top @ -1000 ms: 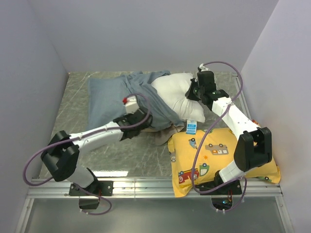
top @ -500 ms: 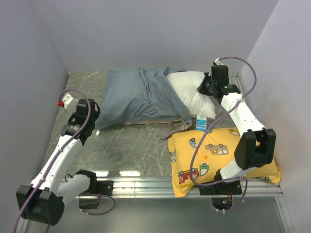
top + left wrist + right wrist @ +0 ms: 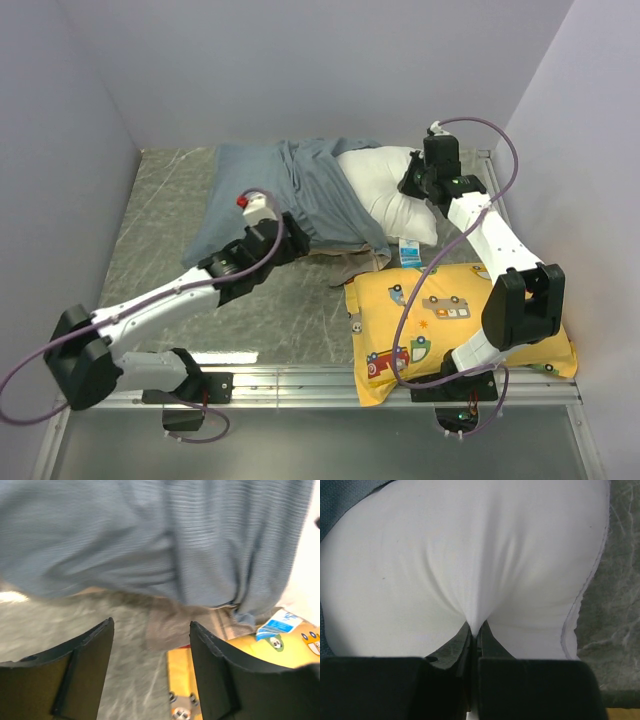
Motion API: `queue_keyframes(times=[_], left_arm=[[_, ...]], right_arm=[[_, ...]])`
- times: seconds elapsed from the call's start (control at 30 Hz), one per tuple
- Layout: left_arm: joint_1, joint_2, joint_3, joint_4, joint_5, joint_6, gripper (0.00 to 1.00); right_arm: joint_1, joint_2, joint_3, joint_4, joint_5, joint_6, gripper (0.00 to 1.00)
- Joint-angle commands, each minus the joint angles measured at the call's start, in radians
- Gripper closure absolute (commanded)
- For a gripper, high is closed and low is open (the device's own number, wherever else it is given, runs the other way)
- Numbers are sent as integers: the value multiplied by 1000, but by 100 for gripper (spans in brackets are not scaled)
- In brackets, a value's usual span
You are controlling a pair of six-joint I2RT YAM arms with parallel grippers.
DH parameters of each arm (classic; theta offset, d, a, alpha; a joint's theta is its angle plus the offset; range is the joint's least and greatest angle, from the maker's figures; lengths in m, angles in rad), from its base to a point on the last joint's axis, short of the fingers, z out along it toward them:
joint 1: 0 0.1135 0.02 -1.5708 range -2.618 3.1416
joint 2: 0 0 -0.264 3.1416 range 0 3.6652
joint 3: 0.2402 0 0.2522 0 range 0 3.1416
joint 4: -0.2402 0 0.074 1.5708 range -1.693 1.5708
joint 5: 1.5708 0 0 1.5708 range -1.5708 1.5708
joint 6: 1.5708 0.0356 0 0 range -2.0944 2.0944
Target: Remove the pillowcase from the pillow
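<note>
Grey marbled tabletop [image 3: 160, 200], pale lilac walls [image 3: 300, 70] on three sides. At the far side, blue-grey cloth pillowcase [image 3: 290, 195] covers the left part of the plump white pillow [image 3: 385, 190]. Clamped right gripper [image 3: 474, 630] pinches pillow fabric. Empty left gripper [image 3: 150, 645] has jaws spread by the pillowcase's near edge.

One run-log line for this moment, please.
left gripper: open, facing pillowcase edge | right gripper: shut on pillow | pillowcase: partly off

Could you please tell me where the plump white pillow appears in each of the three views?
Top external: plump white pillow upper centre-right, partly out of the blue-grey cloth pillowcase.
Left wrist: pillow a white sliver at the right edge.
Right wrist: pillow fills the frame.
Shared landmark: that pillowcase bordering it.
</note>
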Motion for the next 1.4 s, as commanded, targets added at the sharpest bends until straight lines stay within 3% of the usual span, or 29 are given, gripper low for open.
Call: queue_keyframes(times=[0.0, 0.17, 0.27, 0.37, 0.4, 0.47, 0.5, 0.67, 0.9, 1.0, 1.1, 1.2, 1.37], left_arm=[[-39, 107, 86, 162, 6, 37, 32], [-42, 230, 132, 255, 44, 43, 32], [-42, 310, 188, 242, 26, 35, 38], [-41, 345, 228, 208, -40, 20, 55], [-39, 348, 231, 203, -51, 18, 70], [-30, 345, 243, 162, -83, 12, 84], [-21, 338, 246, 137, -106, 6, 100], [85, 211, 206, -125, -233, -122, 100], [661, -156, -16, -246, -126, -150, 99], [804, -248, -21, -286, -112, -123, 100], [809, -282, -13, -257, -59, -57, 100], [744, -302, -21, -236, -77, -23, 100], [628, -299, 74, -300, -147, 40, 100]], right_arm=[[31, -16, 7, 41, -11, -3, 100], [40, -19, 11, 34, -5, -6, 100], [43, -22, 13, 31, -5, -7, 100], [45, -27, 13, 25, 1, -10, 100], [45, -31, 13, 25, 6, -12, 100], [45, -38, 14, 19, 12, -20, 100], [42, -44, 17, 18, 12, -23, 100], [31, -51, 45, -2, 37, -36, 100], [-47, -45, 83, -4, -20, -17, 100], [-81, -25, 100, -10, -57, -6, 100], [-80, -12, 100, -4, -106, -6, 100], [-37, -15, 74, 21, -135, -36, 100], [51, -47, 53, 38, -95, -92, 86]])
